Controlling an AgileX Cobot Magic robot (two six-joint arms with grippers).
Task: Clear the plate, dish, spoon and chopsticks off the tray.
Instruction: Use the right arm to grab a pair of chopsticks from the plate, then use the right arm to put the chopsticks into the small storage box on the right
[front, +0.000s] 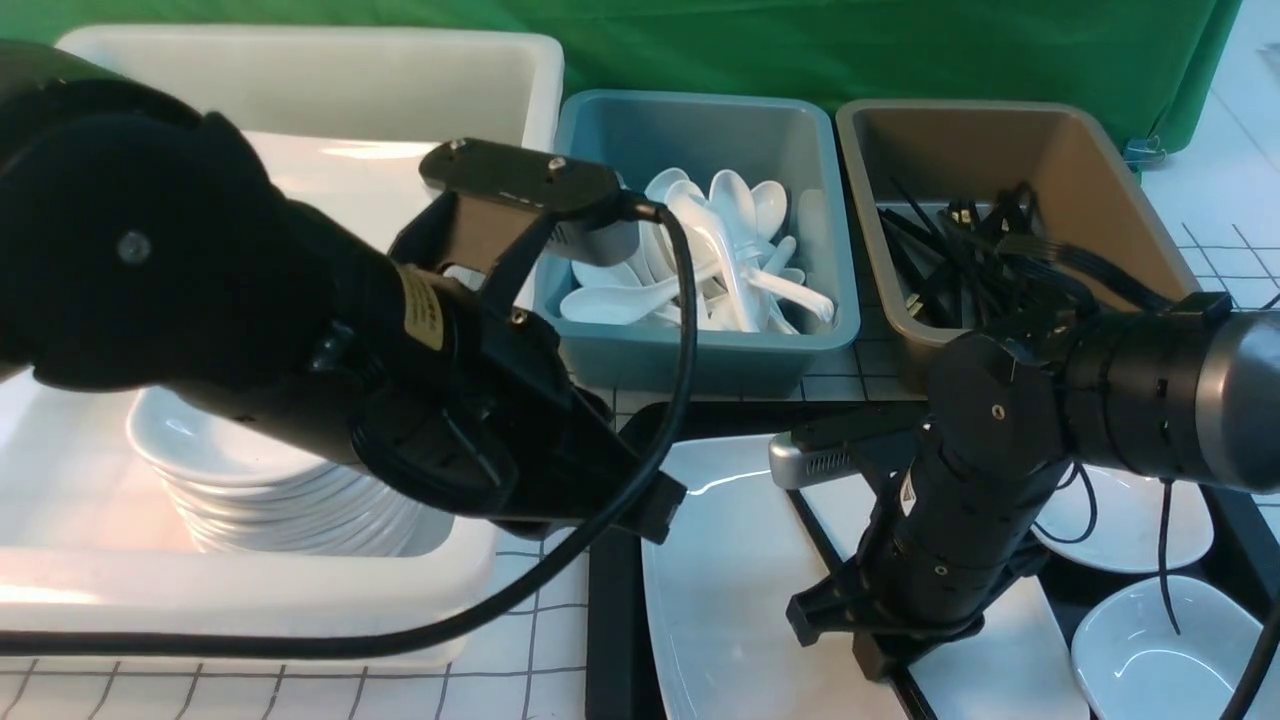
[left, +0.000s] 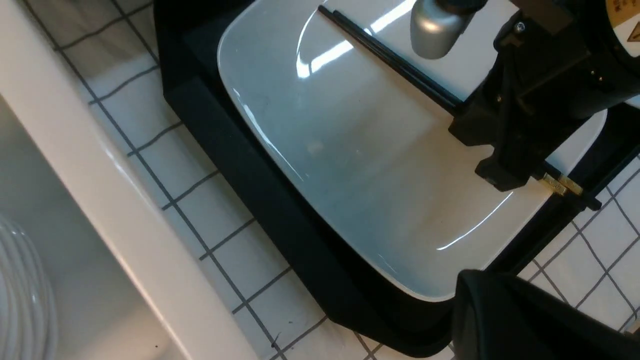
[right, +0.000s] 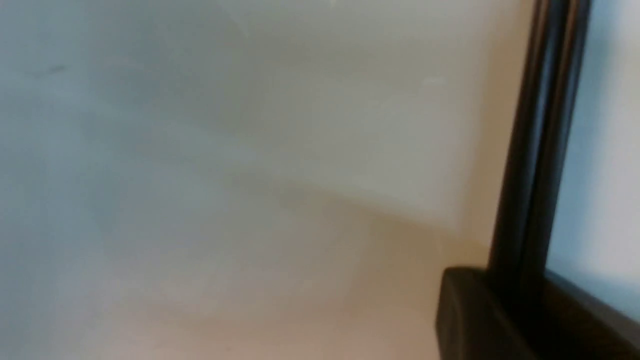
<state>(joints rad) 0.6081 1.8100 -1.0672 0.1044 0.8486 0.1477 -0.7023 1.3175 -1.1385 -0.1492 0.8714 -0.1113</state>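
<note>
The large white plate (front: 720, 590) lies on the black tray (front: 612, 620). Across the plate run the black chopsticks (left: 390, 57), and my right gripper (left: 510, 170) is down on them, shut on the pair near one end. In the right wrist view the chopsticks (right: 540, 150) lead straight into that gripper (right: 520, 300). Two small white dishes (front: 1140, 525) (front: 1165, 640) sit on the tray's right side. My left gripper (front: 640, 500) hovers shut and empty over the tray's left edge. No spoon is in view on the tray.
A white bin (front: 300, 70) at left holds a stack of white dishes (front: 260, 490). Behind the tray stand a teal bin (front: 700, 350) with several white spoons and a brown bin (front: 1000, 130) with black chopsticks. A green cloth hangs at the back.
</note>
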